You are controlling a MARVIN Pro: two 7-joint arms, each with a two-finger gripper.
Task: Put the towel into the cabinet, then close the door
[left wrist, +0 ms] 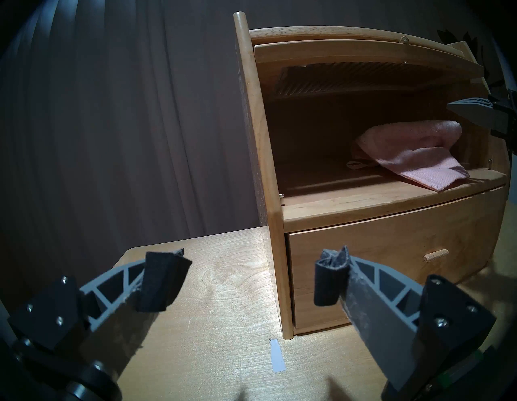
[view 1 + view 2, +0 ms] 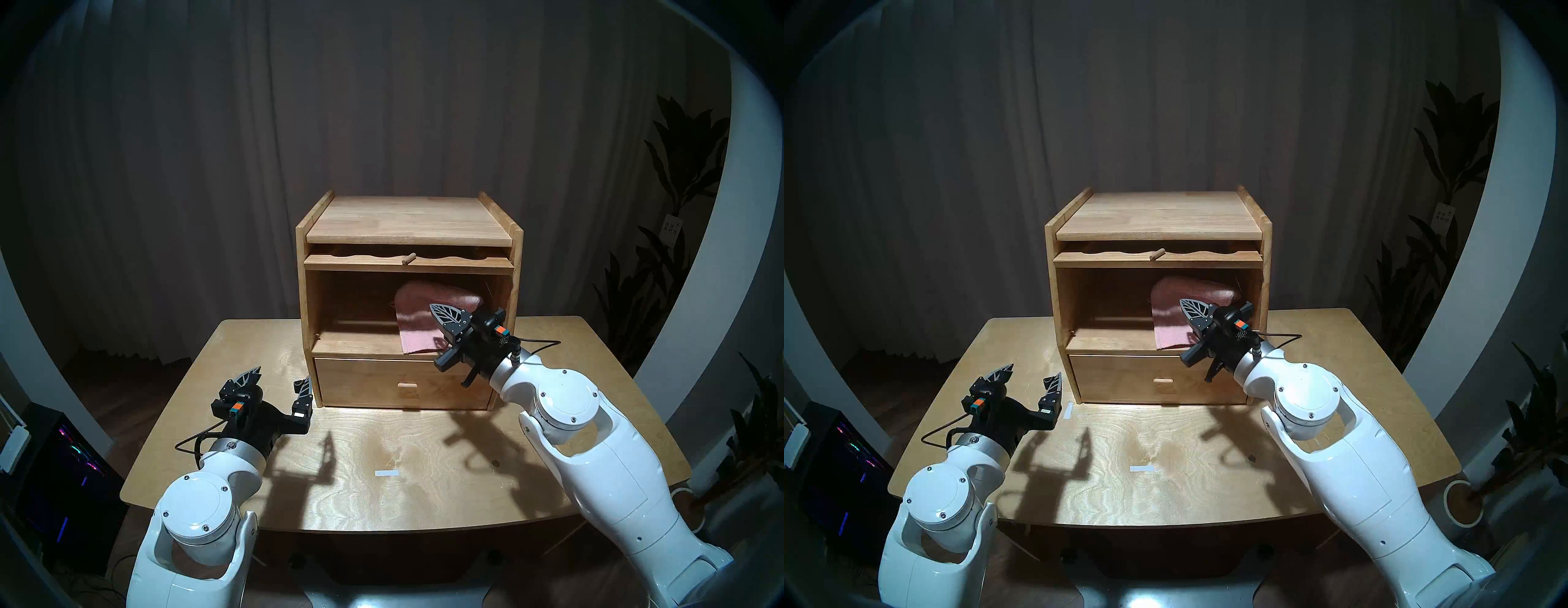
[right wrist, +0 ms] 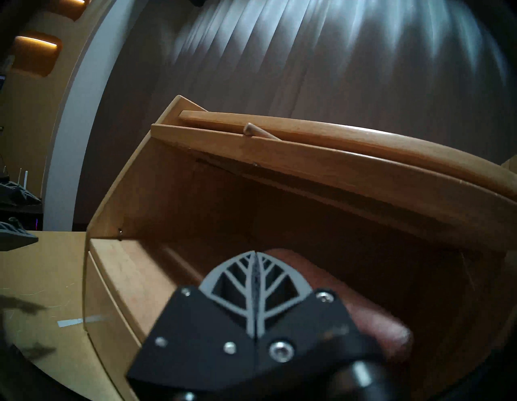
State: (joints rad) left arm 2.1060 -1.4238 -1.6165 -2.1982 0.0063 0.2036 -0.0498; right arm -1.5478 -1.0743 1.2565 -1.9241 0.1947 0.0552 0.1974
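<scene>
Both grippers are seen empty: left gripper (image 2: 278, 380) spread wide, right gripper (image 3: 256, 275) pinched shut. Towel (image 1: 419, 152) is placed inside cabinet (image 2: 303, 297); door (image 2: 409, 262) is left raised, unclosed.

Looks like a staged living-room corner: heavy curtain (image 2: 382, 106) backdrop, leafy houseplant (image 2: 679, 178) on the right, wooden table (image 2: 424, 458), glowing PC tower (image 2: 68, 467) on the floor.

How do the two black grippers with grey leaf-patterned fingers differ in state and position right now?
The left gripper has its jaws spread wide; the right gripper has its jaws pressed together, with nothing between them. The left hangs over the light wooden table, at the cabinet's left front corner; the right is at the mouth of the wooden cabinet, in front of the pink towel. Both are empty.
</scene>
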